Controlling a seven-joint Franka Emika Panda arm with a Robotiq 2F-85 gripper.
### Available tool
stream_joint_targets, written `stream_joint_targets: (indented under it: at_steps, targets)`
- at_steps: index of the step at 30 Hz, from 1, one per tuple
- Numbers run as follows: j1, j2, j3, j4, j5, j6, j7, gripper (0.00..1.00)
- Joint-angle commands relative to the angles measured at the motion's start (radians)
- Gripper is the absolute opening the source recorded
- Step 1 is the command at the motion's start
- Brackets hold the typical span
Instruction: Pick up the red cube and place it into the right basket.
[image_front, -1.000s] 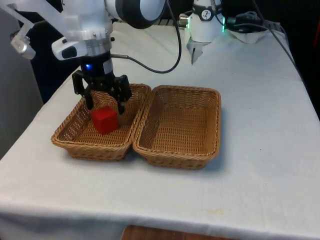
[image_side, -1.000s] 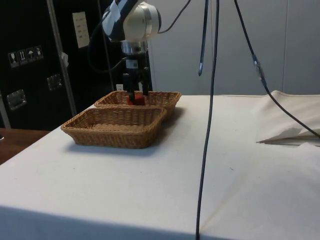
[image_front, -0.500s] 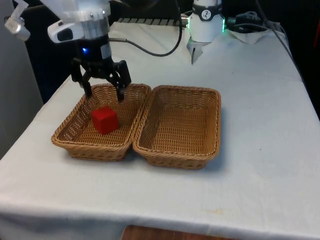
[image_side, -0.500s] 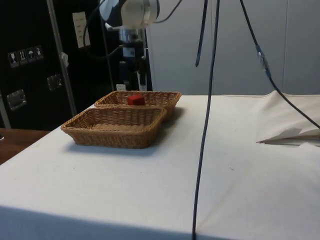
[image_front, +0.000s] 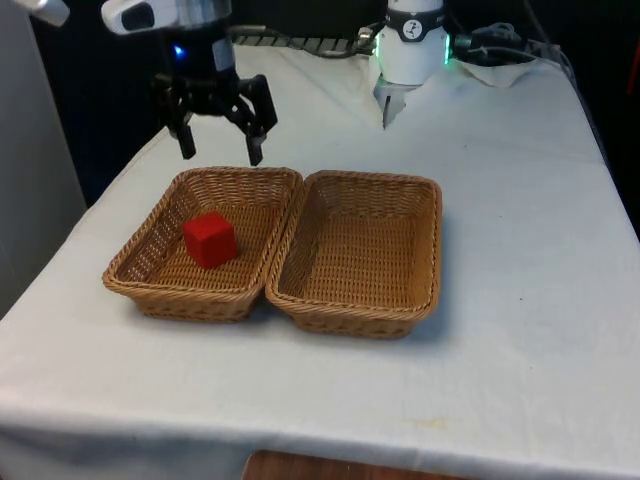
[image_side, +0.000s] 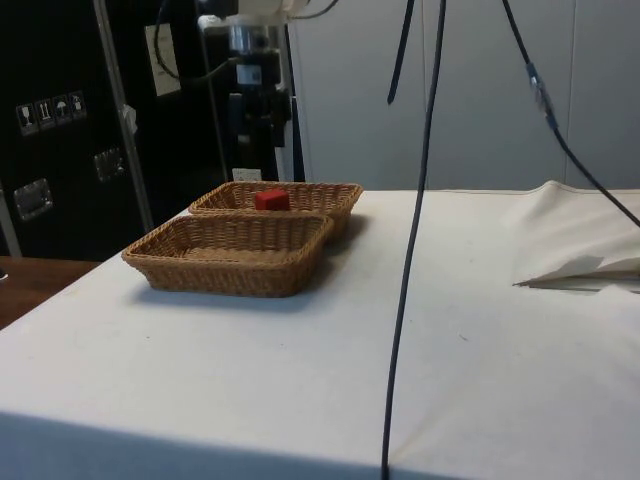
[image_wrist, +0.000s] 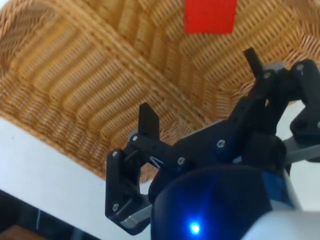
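Observation:
The red cube (image_front: 209, 240) lies inside the wicker basket on the front view's left (image_front: 140, 262); it also shows as the red cube (image_side: 268, 200) and the red cube (image_wrist: 210, 16). The other wicker basket (image_front: 420, 290), on the front view's right, has nothing in it. My gripper (image_front: 221, 152) hangs open above the far rim of the left basket, well clear of the cube and holding nothing. From the side, the gripper (image_side: 256, 140) is high over the far basket (image_side: 330, 195). In the wrist view the gripper (image_wrist: 200, 87) is spread wide over the basket's wall (image_wrist: 75, 85).
A white stand-like base (image_front: 410, 55) with cables sits at the table's far end. A dark cable (image_side: 415, 230) hangs down in front of the side camera. The white cloth (image_front: 520, 220) is bare to the front view's right of the baskets.
The open gripper has risen out of the left basket and drifted back towards the far rim. The red cube stayed where it lay in the left basket.

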Motion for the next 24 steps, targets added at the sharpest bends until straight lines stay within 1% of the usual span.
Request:
stream_joint_targets:
  at_steps: [1,5,6,7,9,10,13,14,15,16,18,20,21,22,23,24]
  targets:
    - [0.021,-0.022,-0.011,-0.016,-0.016,0.0,0.013,1.0]
    - [0.039,-0.06,-0.01,-0.03,-0.048,-0.009,0.037,1.0]
    - [0.023,-0.048,0.0,-0.017,-0.041,-0.012,0.03,1.0]
    - [0.043,-0.069,-0.01,-0.033,-0.056,-0.01,0.043,1.0]
    - [0.053,-0.089,-0.009,-0.041,-0.073,-0.015,0.055,1.0]
    - [0.062,-0.107,-0.009,-0.048,-0.09,-0.019,0.067,1.0]
    - [0.075,-0.135,-0.008,-0.058,-0.115,-0.026,0.085,1.0]
    - [0.059,-0.125,0.003,-0.044,-0.109,-0.034,0.079,1.0]
    - [0.079,-0.144,-0.007,-0.061,-0.124,-0.028,0.092,1.0]
    - [0.088,-0.164,-0.005,-0.069,-0.142,-0.032,0.105,1.0]
    - [0.095,-0.183,-0.003,-0.076,-0.159,-0.036,0.116,1.0]
    - [0.105,-0.211,0.002,-0.087,-0.185,-0.041,0.135,1.0]
    - [0.087,-0.193,0.011,-0.07,-0.171,-0.048,0.124,1.0]
    - [0.105,-0.211,0.002,-0.087,-0.185,-0.041,0.135,1.0]
    - [0.109,-0.222,0.003,-0.091,-0.194,-0.042,0.142,1.0]
    - [0.116,-0.243,0.008,-0.099,-0.212,-0.044,0.155,1.0]
